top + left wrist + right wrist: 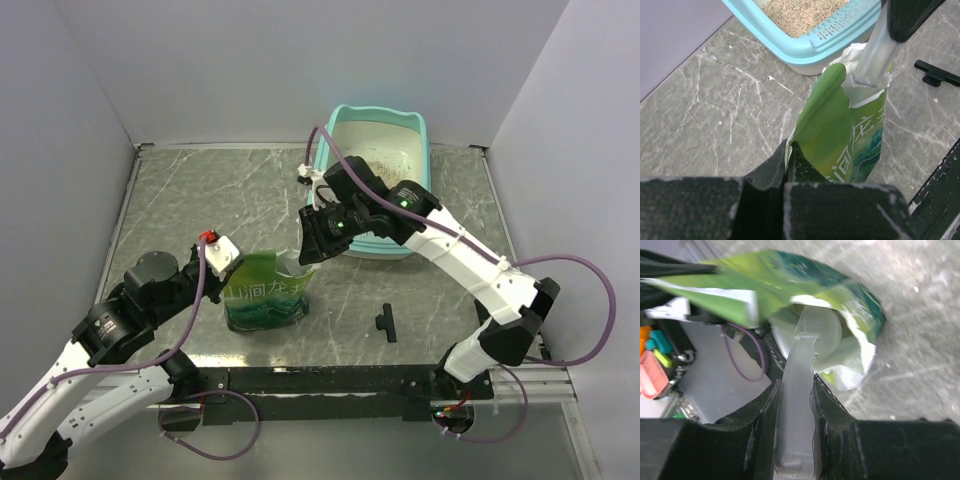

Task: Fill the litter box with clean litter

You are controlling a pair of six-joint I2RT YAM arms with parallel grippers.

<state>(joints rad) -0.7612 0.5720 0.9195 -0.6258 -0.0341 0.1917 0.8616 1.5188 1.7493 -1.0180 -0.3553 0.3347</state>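
Note:
The teal litter box [420, 128] stands at the back of the table with beige clean litter [385, 166] on its white floor; both also show in the left wrist view, box rim [805, 47] and litter [800, 10]. A green pouch [265, 295] stands upright in front of it. My left gripper [233, 270] is shut on the pouch's left edge [840, 125], with the fingertips [786, 150] pinching the film. My right gripper [315, 245] is shut on the handle of a translucent scoop [800, 345] whose bowl is down inside the open pouch mouth [790, 275]. The scoop's handle [872, 55] rises out of the pouch.
A small black T-shaped part [387, 322] lies on the marble table right of the pouch, also seen in the left wrist view [935, 73]. Grey walls close the left, back and right. The table's front edge [330, 378] is a black rail.

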